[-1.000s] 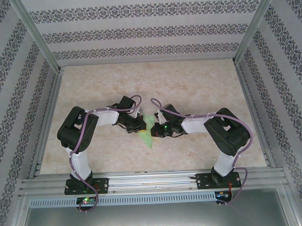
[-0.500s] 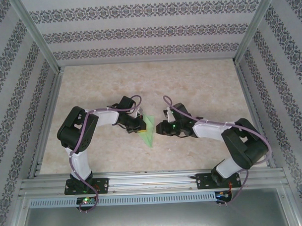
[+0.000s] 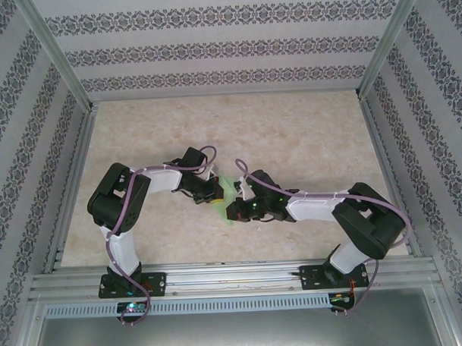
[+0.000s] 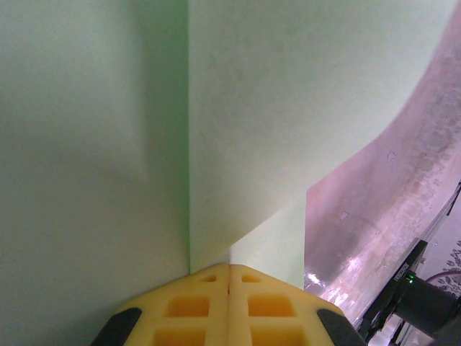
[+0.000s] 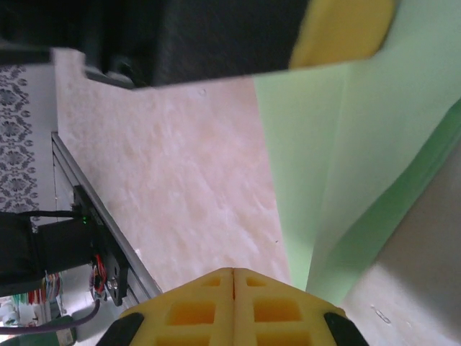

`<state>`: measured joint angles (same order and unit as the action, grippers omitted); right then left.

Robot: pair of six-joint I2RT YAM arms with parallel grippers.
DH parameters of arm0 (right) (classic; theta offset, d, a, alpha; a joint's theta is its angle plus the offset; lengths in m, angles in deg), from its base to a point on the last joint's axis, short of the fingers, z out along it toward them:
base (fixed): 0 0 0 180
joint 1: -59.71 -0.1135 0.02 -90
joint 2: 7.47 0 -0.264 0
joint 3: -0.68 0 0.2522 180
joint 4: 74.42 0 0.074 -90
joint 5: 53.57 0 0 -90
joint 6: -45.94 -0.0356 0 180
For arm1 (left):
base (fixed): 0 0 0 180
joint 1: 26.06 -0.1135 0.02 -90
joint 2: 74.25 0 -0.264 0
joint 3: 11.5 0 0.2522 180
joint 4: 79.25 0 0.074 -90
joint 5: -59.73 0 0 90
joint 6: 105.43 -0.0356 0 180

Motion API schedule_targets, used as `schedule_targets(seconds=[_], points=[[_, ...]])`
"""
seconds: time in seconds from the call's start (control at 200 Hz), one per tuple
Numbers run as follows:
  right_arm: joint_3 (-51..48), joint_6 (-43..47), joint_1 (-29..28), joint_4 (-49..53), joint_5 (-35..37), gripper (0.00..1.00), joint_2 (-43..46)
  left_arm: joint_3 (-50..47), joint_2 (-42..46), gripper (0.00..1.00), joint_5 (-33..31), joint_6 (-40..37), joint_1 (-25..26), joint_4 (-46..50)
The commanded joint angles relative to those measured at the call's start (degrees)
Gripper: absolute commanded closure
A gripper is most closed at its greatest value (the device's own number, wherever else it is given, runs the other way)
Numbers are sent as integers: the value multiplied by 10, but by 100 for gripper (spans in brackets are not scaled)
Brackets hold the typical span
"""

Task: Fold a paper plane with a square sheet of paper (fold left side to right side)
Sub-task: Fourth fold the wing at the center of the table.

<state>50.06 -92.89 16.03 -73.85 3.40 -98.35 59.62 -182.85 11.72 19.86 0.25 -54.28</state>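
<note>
Paper plane point(image 4: 274, 108), partly folded, lies mid-table point(image 3: 306, 140) with its long axis running near-to-far between my arms, the clenched left gripper point(image 4: 229, 268) tip-down against its left side and the right gripper point(image 5: 233, 272), clenched and empty, just beside its near right edge.

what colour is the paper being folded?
The paper is plain light green; clearest in the left wrist view.

Light green paper point(image 4: 288, 108): plain, partly folded, one sharp straight crease, layers overlapping. Lying with a flap curving up, in middle of workspace; left side held down by my left gripper point(image 4: 229, 265).
</note>
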Motion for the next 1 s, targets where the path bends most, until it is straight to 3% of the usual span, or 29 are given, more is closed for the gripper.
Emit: schedule_targets(seconds=[0.0,0.994], points=[[11,-21,-4,-28,4,100,-25,-23,-20,99,-47,0,10,27],[1,-3,-10,16,26,100,-48,-13,-21,99,-51,-4,9,39]])
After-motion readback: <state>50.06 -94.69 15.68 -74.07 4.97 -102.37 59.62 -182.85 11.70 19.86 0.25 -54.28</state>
